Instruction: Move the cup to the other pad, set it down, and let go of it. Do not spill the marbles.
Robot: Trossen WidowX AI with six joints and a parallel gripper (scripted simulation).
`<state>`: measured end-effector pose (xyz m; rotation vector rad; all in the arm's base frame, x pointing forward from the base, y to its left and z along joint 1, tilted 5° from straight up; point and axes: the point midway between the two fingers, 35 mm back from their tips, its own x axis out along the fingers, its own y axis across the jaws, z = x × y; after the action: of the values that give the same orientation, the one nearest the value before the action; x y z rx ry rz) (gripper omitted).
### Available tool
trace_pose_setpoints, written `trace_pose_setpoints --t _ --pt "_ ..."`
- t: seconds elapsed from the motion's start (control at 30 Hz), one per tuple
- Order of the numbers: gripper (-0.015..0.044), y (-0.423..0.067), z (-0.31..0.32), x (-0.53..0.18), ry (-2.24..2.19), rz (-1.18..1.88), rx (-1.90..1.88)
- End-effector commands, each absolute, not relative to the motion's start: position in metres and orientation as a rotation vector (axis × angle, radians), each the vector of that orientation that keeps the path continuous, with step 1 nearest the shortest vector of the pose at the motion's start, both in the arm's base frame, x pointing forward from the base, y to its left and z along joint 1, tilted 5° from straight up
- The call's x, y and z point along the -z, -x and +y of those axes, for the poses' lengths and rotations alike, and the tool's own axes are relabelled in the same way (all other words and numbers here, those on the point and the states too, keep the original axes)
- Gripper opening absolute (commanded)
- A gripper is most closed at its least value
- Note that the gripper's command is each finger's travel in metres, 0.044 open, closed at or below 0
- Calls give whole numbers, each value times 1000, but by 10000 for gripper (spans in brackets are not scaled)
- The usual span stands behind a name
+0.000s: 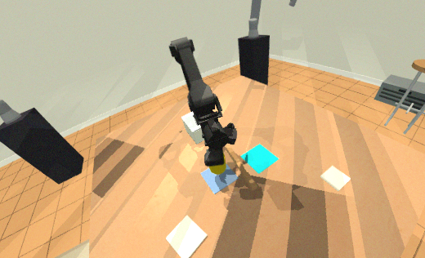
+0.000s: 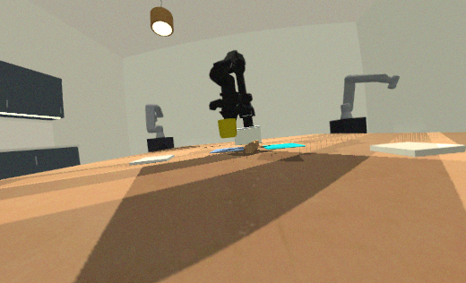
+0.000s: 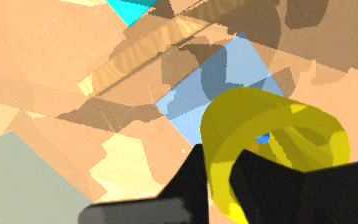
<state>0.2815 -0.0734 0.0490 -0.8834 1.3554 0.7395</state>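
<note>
The yellow cup [image 1: 217, 168] [image 2: 227, 128] [image 3: 250, 107] hangs in the air a little above the blue pad [image 1: 215, 185] [image 2: 223, 150] [image 3: 242, 50], with its mouth tilted toward the wrist camera. My gripper [image 1: 215, 160] [image 3: 210, 147] is shut on the cup's wall, one finger inside the mouth and one outside. A blue marble [image 3: 263, 138] shows inside the cup, with a bit of orange beside it; the rest of the inside is hidden. The cyan pad [image 1: 260, 158] [image 2: 284, 146] [image 3: 131, 11] lies on the table with nothing on it.
A wooden bar [image 1: 243, 171] [image 2: 251, 147] [image 3: 145, 55] lies between the two pads. A white box [image 1: 194, 129] [image 2: 249, 135] stands behind the gripper. White flat tiles [image 1: 186, 237] [image 1: 335, 178] lie farther out on both sides. Two black pedestals [image 1: 41, 144] [image 1: 254, 59] stand beyond the table.
</note>
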Motion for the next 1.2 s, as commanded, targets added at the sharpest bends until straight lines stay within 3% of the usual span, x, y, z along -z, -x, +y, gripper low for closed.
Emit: trace_pose_setpoints --t 0.0,1.17 --pt "0 -282 -73 -49 883 1355 -740" --pt "0 -290 -31 -49 883 1353 -734"
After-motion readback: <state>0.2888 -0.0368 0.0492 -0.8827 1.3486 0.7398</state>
